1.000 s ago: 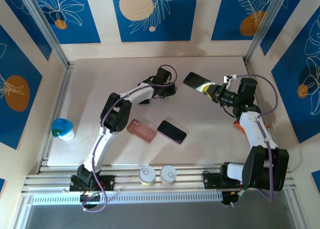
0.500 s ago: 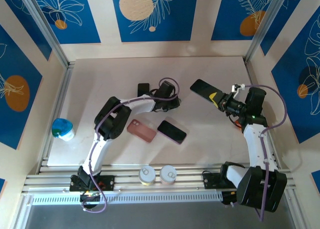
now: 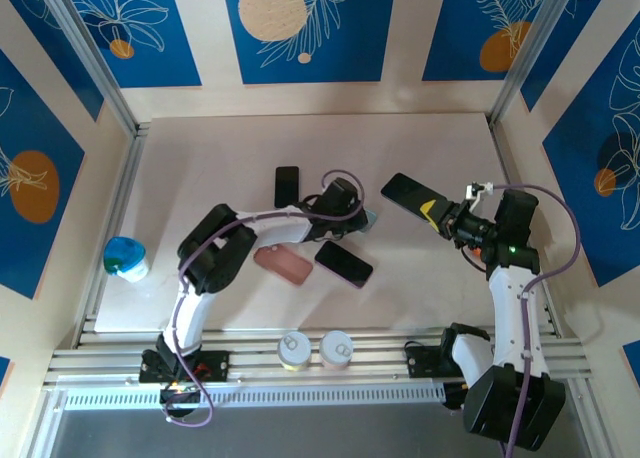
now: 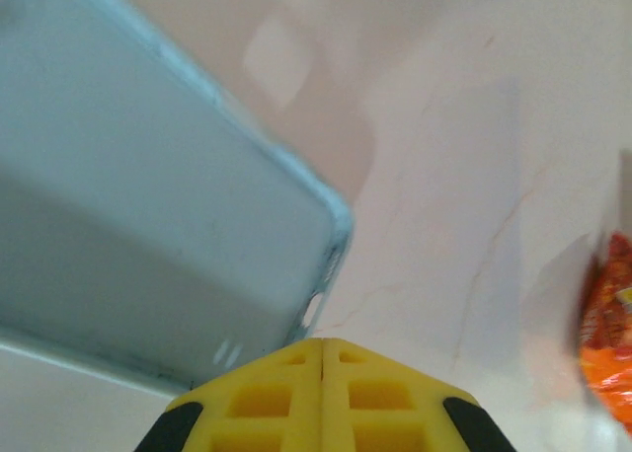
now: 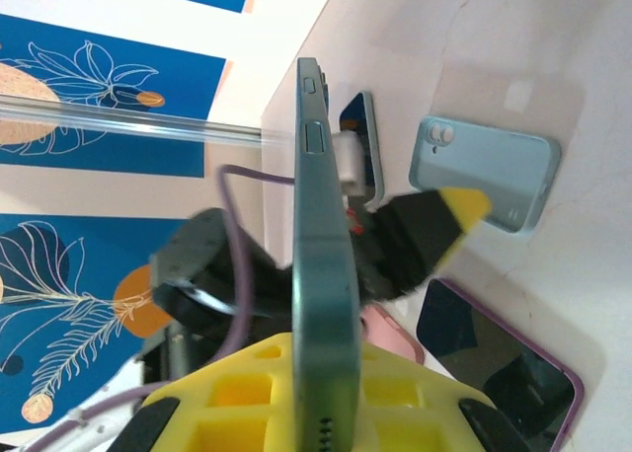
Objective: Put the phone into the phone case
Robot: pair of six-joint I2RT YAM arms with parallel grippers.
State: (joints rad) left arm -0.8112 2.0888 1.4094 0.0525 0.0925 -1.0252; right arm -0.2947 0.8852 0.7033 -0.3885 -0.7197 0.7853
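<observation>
My right gripper (image 3: 446, 216) is shut on a dark phone (image 3: 405, 192) and holds it above the right half of the table; in the right wrist view the phone (image 5: 322, 255) stands edge-on between the yellow fingers (image 5: 237, 383). A light blue phone case (image 3: 369, 219) lies flat on the table mid-centre, its open side up and camera hole showing (image 5: 484, 171). My left gripper (image 3: 357, 216) is shut, with nothing held. Its yellow tips (image 4: 321, 351) sit at the edge of the case (image 4: 148, 205).
A black phone (image 3: 287, 185) lies behind the left gripper. A pink case (image 3: 283, 264) and a purple-cased phone (image 3: 344, 263) lie nearer the front. A blue cup (image 3: 125, 257) stands at the left. Two cans (image 3: 316, 349) stand on the front rail. An orange packet (image 4: 607, 314) lies at the right.
The left gripper has come nearer and to the right, uncovering the black phone and ending at the blue case. The right gripper has drawn back toward the near right with the phone.
</observation>
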